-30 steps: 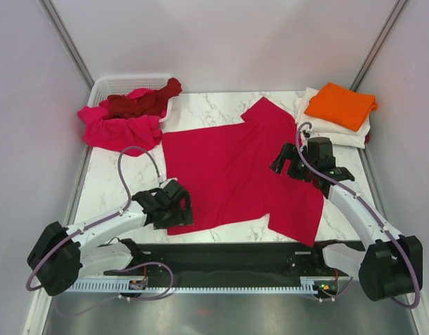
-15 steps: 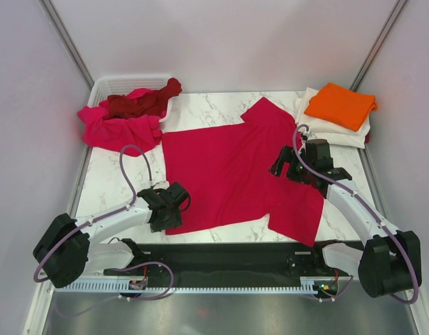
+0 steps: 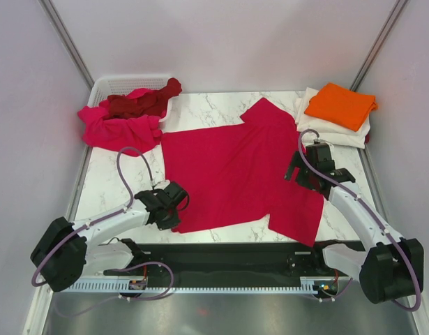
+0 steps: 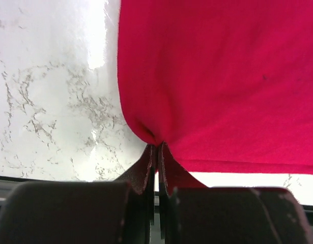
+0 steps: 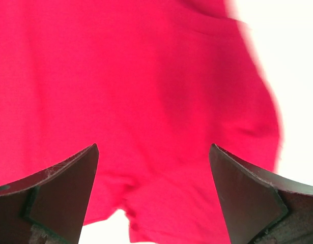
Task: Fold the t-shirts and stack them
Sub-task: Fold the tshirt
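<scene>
The crimson t-shirt lies spread flat in the middle of the marble tabletop. The left jaws are clenched on its near left corner. The right jaws stand released, wide apart above its right side.

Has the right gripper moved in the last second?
Yes. The right gripper shifted slightly rightward in the top view, toward the marble table's right edge, still open over the crimson red t-shirt.
</scene>
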Robot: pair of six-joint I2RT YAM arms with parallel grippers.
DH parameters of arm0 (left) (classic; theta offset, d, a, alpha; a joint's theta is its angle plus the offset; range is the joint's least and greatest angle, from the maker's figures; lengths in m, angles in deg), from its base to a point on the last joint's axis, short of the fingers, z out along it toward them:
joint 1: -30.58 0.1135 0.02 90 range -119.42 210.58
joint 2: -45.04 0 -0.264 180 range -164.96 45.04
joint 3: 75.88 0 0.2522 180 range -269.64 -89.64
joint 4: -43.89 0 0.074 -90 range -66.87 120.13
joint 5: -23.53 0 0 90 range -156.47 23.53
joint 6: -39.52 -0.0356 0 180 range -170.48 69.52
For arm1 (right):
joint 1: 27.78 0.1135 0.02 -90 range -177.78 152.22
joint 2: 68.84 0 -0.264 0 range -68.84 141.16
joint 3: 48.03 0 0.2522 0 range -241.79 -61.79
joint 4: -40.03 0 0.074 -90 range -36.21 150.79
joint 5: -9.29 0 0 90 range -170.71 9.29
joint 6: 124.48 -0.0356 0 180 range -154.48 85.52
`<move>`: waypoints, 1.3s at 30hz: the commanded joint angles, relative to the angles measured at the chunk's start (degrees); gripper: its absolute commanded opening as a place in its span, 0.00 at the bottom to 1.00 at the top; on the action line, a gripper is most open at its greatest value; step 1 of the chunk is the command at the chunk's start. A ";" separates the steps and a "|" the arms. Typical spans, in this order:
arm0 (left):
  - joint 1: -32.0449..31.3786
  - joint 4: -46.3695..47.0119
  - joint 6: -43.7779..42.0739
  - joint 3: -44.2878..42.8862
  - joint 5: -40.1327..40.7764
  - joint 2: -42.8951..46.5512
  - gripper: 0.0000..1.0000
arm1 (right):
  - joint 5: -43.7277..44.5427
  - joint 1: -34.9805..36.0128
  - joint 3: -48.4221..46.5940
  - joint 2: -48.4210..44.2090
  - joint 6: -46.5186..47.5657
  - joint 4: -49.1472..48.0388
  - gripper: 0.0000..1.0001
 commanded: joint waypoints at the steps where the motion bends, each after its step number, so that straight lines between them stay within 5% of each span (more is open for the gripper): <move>1: 2.95 2.68 -2.65 -0.77 -0.16 1.44 0.02 | 16.28 -0.09 -4.47 -1.47 -7.06 14.05 0.98; 7: 8.85 8.05 -7.31 2.04 -3.85 5.66 0.02 | -16.02 0.09 4.21 -2.09 -17.16 12.40 0.98; 13: 10.35 11.30 -9.60 3.53 -6.22 8.21 0.02 | -9.59 9.56 13.09 -14.03 -21.82 21.35 0.98; 18: 10.44 12.44 -9.51 4.68 -6.75 10.40 0.02 | -3.08 10.90 13.28 -18.70 -20.16 25.67 0.93; 24: 11.75 12.62 -8.99 5.38 -7.89 12.60 0.02 | 6.85 12.30 8.18 -13.44 -22.88 26.64 0.79; 35: 15.80 13.85 -9.95 5.38 -10.89 12.78 0.02 | 3.26 15.38 16.18 -5.61 -26.14 16.54 0.67; 39: 16.41 14.03 -10.04 5.12 -10.89 12.26 0.02 | 2.21 15.38 18.80 -5.08 -26.14 14.08 0.46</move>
